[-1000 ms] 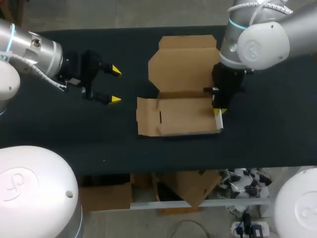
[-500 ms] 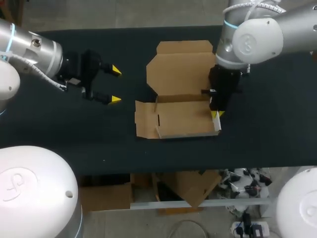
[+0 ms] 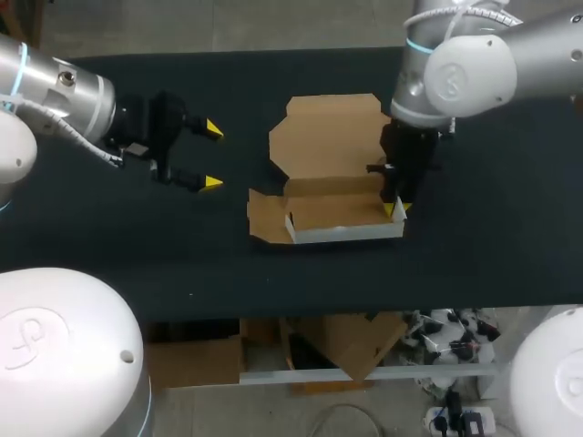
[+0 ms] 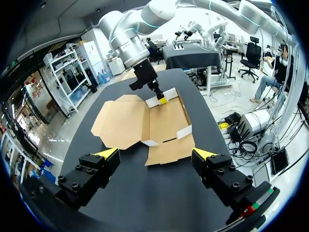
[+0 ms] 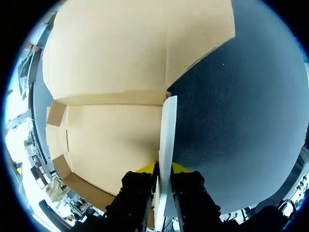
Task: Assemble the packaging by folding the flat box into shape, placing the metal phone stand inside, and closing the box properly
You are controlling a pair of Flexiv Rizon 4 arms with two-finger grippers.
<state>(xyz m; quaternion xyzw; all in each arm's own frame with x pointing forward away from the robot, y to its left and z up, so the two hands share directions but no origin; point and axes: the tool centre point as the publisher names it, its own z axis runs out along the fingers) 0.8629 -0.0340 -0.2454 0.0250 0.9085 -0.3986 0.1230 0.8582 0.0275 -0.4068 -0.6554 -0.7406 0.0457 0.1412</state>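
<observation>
the left gripper (image 3: 212,156) is held wide open; the right gripper (image 3: 397,209) is pointed downward, pinched on the box flap (image 5: 167,130).

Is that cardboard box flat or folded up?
Partly folded. The box has front and right walls standing, the right gripper pinching the right wall; its lid is open.
</observation>
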